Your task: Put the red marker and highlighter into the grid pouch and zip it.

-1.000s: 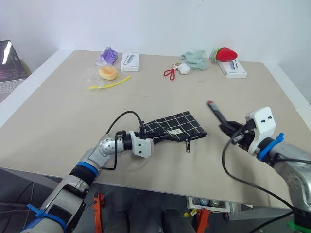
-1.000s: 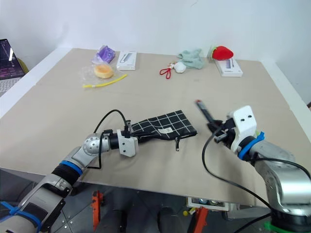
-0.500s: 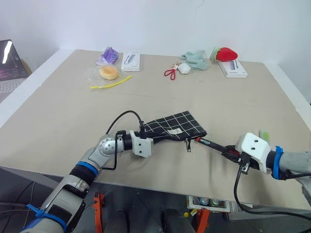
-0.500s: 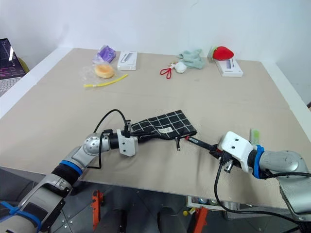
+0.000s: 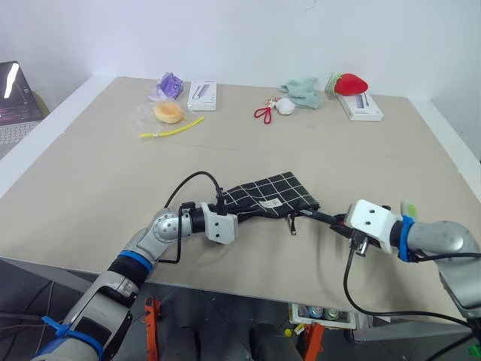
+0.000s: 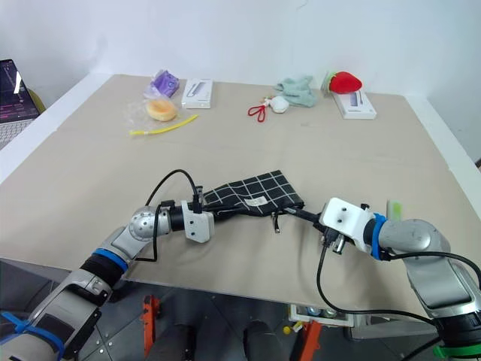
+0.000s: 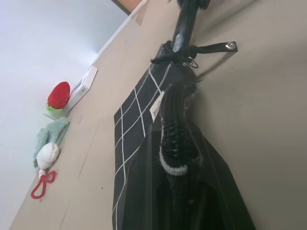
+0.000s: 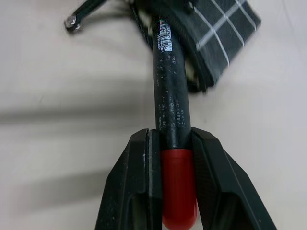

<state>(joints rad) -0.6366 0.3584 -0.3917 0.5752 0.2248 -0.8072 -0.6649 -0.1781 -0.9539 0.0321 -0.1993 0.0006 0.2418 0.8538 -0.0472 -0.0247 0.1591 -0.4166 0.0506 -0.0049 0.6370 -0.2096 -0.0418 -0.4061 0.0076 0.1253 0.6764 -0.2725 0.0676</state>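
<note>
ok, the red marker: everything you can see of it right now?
The marker is a short thick pen with a glossy black barrel carrying a small printed label, and a red cap end. The right claw is shut on it where barrel meets cap, the red end sticking back between the fingers. It lies nearly level, its front tip at or just inside the open end of the pouch, beside the pull cord.

The light is bright and even, with no glare on the table. Soft dark shadows lie under the grid pouch and the black cord. The head views are sharp. In the right wrist view, the close red marker looks slightly blurry.
</note>
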